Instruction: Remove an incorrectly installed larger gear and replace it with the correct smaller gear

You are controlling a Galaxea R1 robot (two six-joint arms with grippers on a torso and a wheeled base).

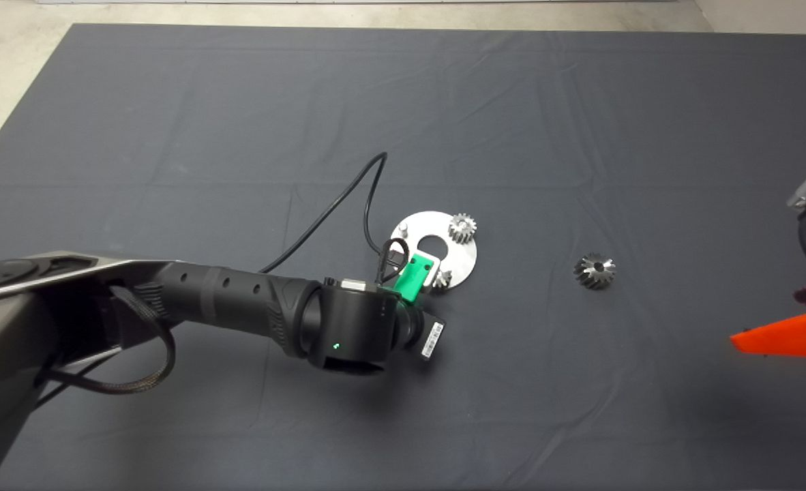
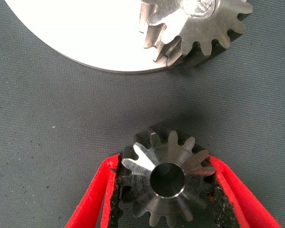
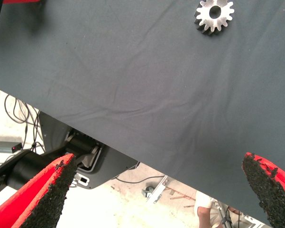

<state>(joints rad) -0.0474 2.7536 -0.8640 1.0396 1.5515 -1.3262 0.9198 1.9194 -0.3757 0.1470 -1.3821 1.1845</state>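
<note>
Left end effector [image 2: 167, 190] around smaller gear [image 2: 167, 183].

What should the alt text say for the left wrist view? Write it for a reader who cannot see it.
The left gripper clamps a small bright silver steel gear with a round centre hole between its red fingers, above the dark grey mat. Beyond it, another silver toothed gear sits at the edge of a round silver metal plate.
</note>
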